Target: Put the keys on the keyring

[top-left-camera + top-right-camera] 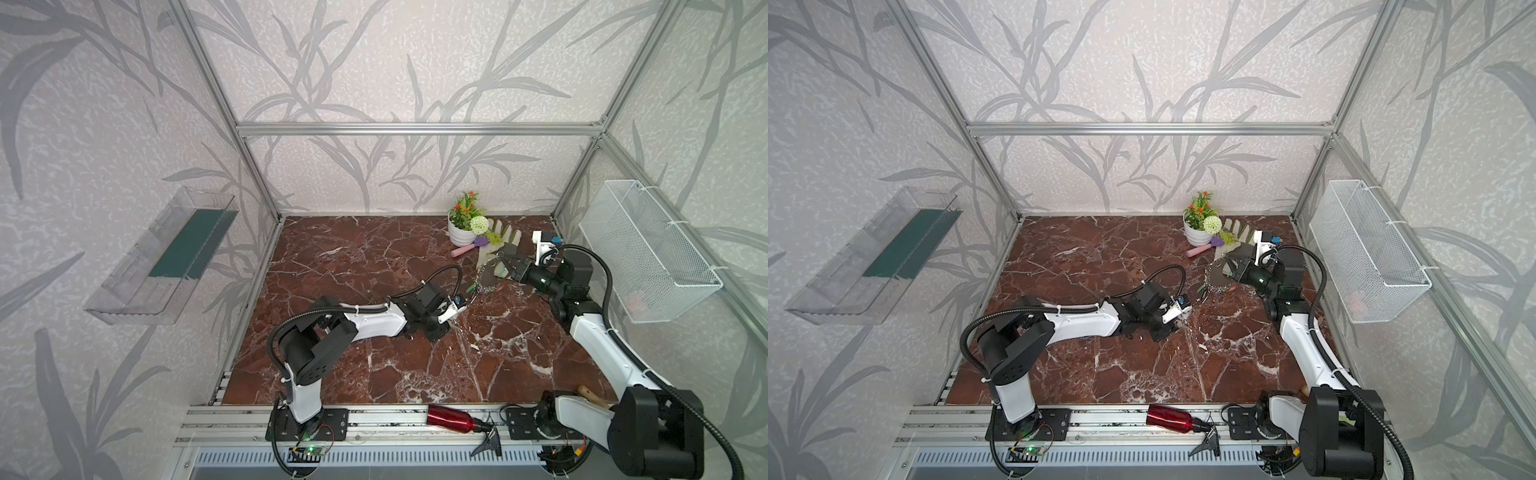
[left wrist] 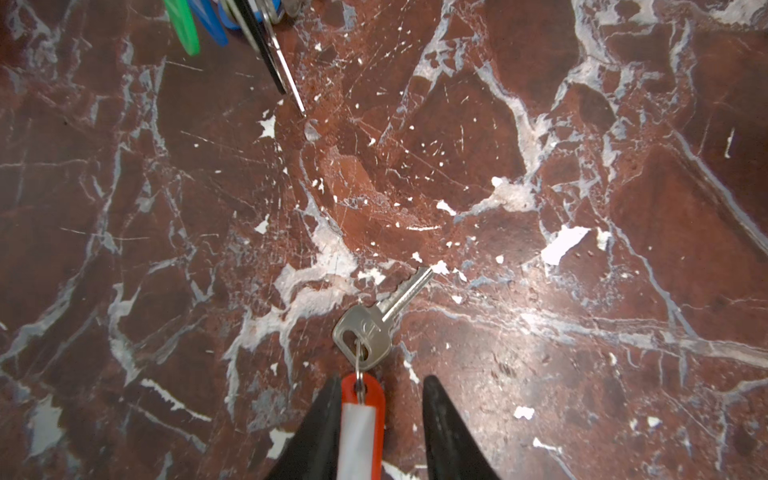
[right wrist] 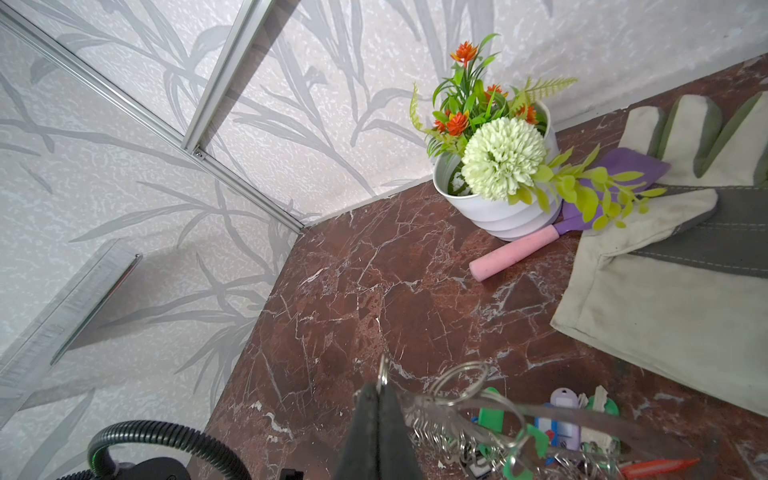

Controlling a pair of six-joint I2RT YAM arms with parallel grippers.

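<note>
A silver key (image 2: 374,324) lies on the marble, joined by a small ring to a red-orange tag (image 2: 361,415) with a white label window. My left gripper (image 2: 383,380) straddles that tag: one finger (image 2: 324,428) touches it, while a gap separates the other from it. In both top views the keyring (image 1: 488,280) (image 1: 1219,278) hangs tilted above the table, edged with split rings and coloured tags. My right gripper (image 3: 378,388) (image 1: 500,262) is shut on one of its rings (image 3: 382,374). Green and blue tags (image 2: 183,25) dangle beyond the loose key.
A white flower pot (image 1: 461,232), a work glove (image 1: 498,245) and a pink-handled trowel (image 1: 465,249) sit at the back right. A red spray bottle (image 1: 451,417) with a black trigger head lies on the front rail. A wire basket (image 1: 648,253) hangs right and a clear shelf (image 1: 166,257) left.
</note>
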